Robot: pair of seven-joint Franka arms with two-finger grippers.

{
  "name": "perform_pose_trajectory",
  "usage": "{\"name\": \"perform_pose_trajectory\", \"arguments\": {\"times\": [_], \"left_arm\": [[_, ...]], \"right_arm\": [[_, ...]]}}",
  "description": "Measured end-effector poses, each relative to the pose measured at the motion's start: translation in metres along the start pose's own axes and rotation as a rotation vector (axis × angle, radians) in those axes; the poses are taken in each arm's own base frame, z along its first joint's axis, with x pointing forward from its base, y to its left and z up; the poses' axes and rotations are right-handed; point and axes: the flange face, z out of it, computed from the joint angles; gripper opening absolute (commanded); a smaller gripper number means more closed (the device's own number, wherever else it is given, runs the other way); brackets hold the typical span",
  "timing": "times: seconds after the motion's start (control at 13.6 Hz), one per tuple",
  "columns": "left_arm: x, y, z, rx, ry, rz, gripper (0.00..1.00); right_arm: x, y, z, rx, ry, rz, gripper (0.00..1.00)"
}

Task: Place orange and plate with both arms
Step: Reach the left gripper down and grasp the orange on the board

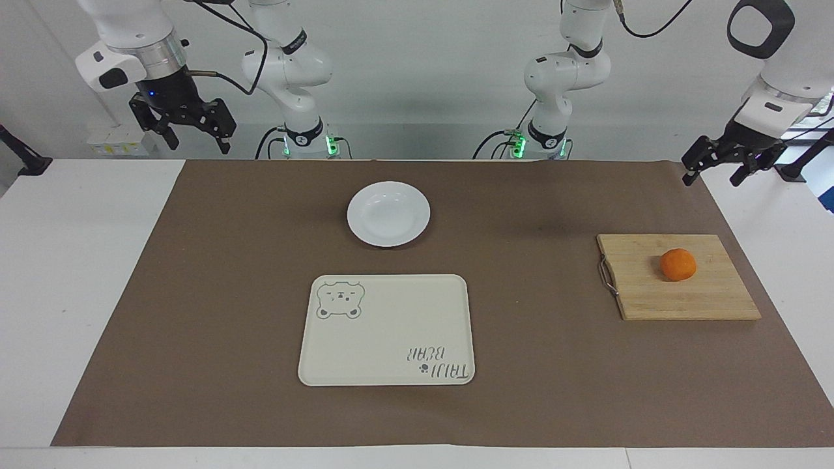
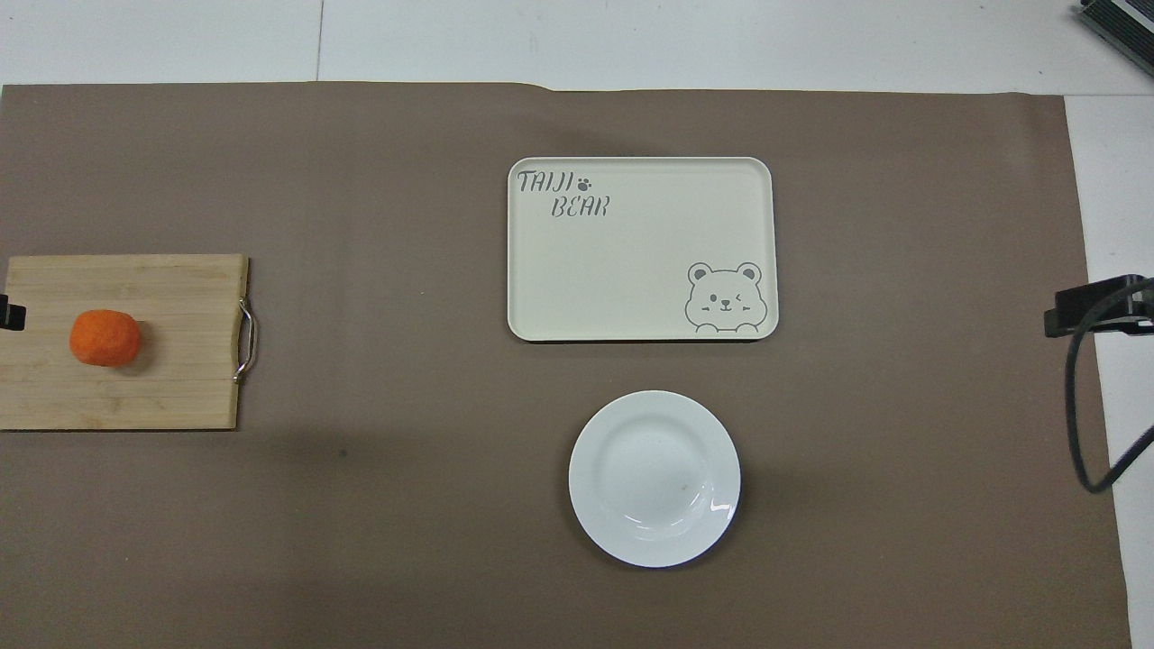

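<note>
The orange (image 1: 677, 264) (image 2: 105, 338) lies on a wooden cutting board (image 1: 651, 296) (image 2: 171, 297) toward the left arm's end of the table. The white plate (image 1: 388, 213) (image 2: 654, 478) sits empty on the brown mat, midway between the two arm bases. My left gripper (image 1: 711, 178) hangs open and empty in the air over the mat's edge at its own end, apart from the orange; only a sliver of it (image 2: 9, 315) shows in the overhead view. My right gripper (image 1: 199, 144) (image 2: 1095, 306) waits open and empty, raised over its end of the table.
A cream rectangular tray (image 1: 388, 330) (image 2: 641, 249) with a bear drawing lies empty, farther from the robots than the plate. A brown mat (image 1: 541, 365) covers most of the white table. A metal handle (image 1: 606, 275) sticks out of the board toward the tray.
</note>
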Motion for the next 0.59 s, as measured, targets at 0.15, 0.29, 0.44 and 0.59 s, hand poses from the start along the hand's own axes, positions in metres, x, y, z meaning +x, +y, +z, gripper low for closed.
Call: {"name": "perform_pose_trajectory", "arguments": {"times": [0.15, 0.29, 0.44, 0.59], "left_arm": [[-0.002, -0.019, 0.037, 0.008, 0.02, 0.011, 1.0], [-0.006, -0.032, 0.061, 0.009, 0.014, 0.024, 1.0], [-0.005, -0.037, 0.076, 0.008, 0.009, 0.025, 1.0], [-0.003, -0.041, 0.091, 0.01, 0.014, 0.02, 1.0]], "right_arm": [[0.0, 0.0, -0.001, 0.0, 0.001, 0.001, 1.0], [-0.001, 0.001, -0.001, 0.0, 0.001, 0.001, 1.0], [-0.001, 0.001, -0.001, 0.0, 0.002, 0.001, 1.0], [-0.001, 0.001, -0.001, 0.0, 0.002, 0.001, 1.0]]}}
